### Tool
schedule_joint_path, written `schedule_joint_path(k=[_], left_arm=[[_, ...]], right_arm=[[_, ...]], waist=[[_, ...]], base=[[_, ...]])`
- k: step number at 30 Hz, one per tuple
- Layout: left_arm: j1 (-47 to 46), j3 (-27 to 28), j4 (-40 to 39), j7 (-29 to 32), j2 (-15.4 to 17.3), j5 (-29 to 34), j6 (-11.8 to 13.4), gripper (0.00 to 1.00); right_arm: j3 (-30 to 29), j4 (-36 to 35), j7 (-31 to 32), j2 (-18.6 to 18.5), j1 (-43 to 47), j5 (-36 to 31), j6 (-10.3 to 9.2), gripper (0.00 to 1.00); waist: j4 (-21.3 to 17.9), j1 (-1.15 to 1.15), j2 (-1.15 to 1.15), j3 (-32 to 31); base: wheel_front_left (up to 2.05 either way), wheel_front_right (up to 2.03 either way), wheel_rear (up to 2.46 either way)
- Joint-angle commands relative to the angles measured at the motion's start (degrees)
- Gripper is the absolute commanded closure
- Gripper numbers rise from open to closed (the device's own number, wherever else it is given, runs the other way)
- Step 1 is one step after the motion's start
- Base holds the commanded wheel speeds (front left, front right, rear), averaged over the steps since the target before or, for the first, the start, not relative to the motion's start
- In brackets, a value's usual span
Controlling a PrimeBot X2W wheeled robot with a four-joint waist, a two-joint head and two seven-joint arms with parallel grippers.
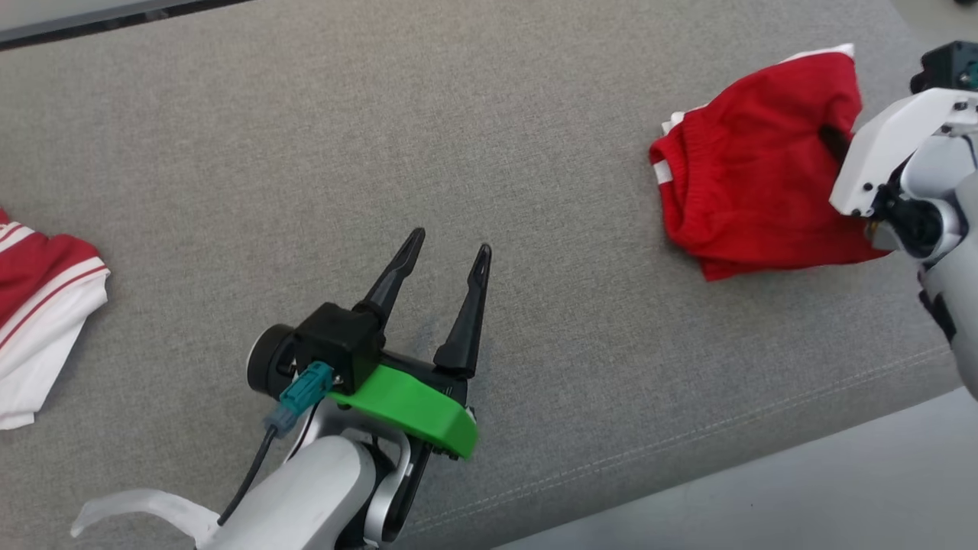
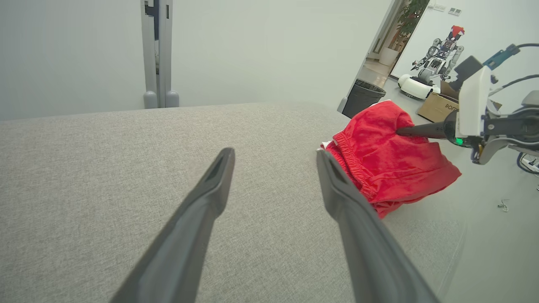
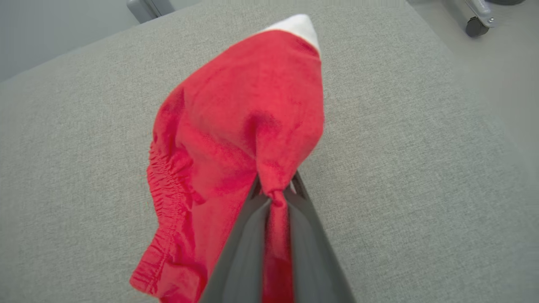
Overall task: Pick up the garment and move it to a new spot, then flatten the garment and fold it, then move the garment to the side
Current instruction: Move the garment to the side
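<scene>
Crumpled red garment (image 1: 749,176), white-trimmed, pinched between right gripper (image 3: 276,188) fingers

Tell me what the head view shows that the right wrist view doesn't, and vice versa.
Head view adds: the left gripper, open and apart from any cloth, above the grey fabric surface; a red-and-white striped garment at the left edge; and the full outline of the red garment at the right.
Right wrist view adds: the grip itself, with the right gripper shut on a bunched fold of the red fabric, plus a caster wheel on the floor.
Shared: the red garment, its elastic waistband, its white corner and the grey fabric surface.
</scene>
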Motion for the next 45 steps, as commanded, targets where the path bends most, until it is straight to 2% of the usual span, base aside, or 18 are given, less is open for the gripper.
schedule_joint_path(k=[1, 9, 14, 22, 27, 28, 29, 30, 31, 39, 45], left_arm=[[-1.4, 0.1, -1.2, 0.3, 0.5, 0.8, 0.5, 0.0], [-5.3, -0.9, -6.4, 2.8, 1.4, 3.9, 1.9, 0.0], [-7.4, -1.6, -8.2, 4.2, 1.4, 5.3, 2.2, 0.0], [-9.2, -2.6, -9.2, 6.0, 1.7, 6.5, 2.2, 0.0], [-9.7, -2.7, -10.1, 6.7, 2.3, 7.0, 2.7, 0.0], [-9.6, -2.7, -10.3, 6.9, 2.4, 7.0, 2.9, 0.0], [-9.6, -2.7, -10.4, 6.8, 2.5, 7.1, 2.9, 0.0], [-9.5, -2.8, -10.5, 6.9, 2.6, 7.1, 2.9, 0.0], [-9.3, -2.9, -10.6, 7.0, 2.6, 7.1, 3.1, 0.0], [-8.3, -3.2, -10.3, 6.7, 2.3, 6.5, 3.3, 0.0], [-6.7, -3.1, -9.4, 6.0, 2.4, 5.4, 3.0, 0.0]], right_arm=[[0.3, -0.2, -0.3, -1.8, -1.8, -0.9, -0.05, 1.0], [-0.5, 1.2, -1.1, -8.5, -6.3, -2.2, -0.05, 1.0], [-0.8, 3.0, -2.9, -11.1, -8.1, -3.8, -0.05, 1.0], [-1.5, 7.2, -6.3, -11.3, -10.8, -6.0, -0.05, 1.0], [-0.3, 11.1, -10.3, -12.0, -12.3, -10.3, -0.05, 1.0], [0.1, 11.8, -11.0, -11.9, -12.4, -11.2, -0.05, 0.69], [0.6, 12.3, -11.9, -12.0, -12.5, -12.2, -0.05, 0.42], [1.1, 12.8, -12.5, -12.3, -12.7, -13.1, -0.05, 0.04], [1.5, 13.3, -13.1, -12.5, -12.8, -13.6, -0.05, 0.0], [3.3, 17.8, -15.6, -14.0, -13.8, -17.6, -0.06, 0.0], [3.3, 19.9, -17.6, -13.3, -12.9, -18.2, -0.06, 0.0]], waist=[[1.0, 0.0, 0.0, 3.3], [1.8, 0.0, 0.0, 8.5], [2.2, 0.0, 0.0, 11.3], [4.0, 0.0, 0.0, 14.3], [5.3, 0.0, 0.0, 15.2], [5.4, 0.0, 0.0, 15.3], [5.4, 0.0, 0.0, 15.3], [5.5, 0.0, 0.0, 15.3], [5.5, 0.0, 0.0, 15.2], [4.9, 0.0, 0.0, 13.8], [4.3, 0.0, 0.0, 11.1]], base=[[0.0, 0.0, 0.0], [0.0, 0.0, 0.0], [0.0, 0.0, 0.0], [0.0, 0.0, 0.0], [0.0, 0.0, 0.0], [0.0, 0.0, 0.0], [0.0, 0.0, 0.0], [0.0, 0.0, 0.0], [0.0, 0.0, 0.0], [0.0, 0.0, 0.0], [0.0, 0.0, 0.0]])
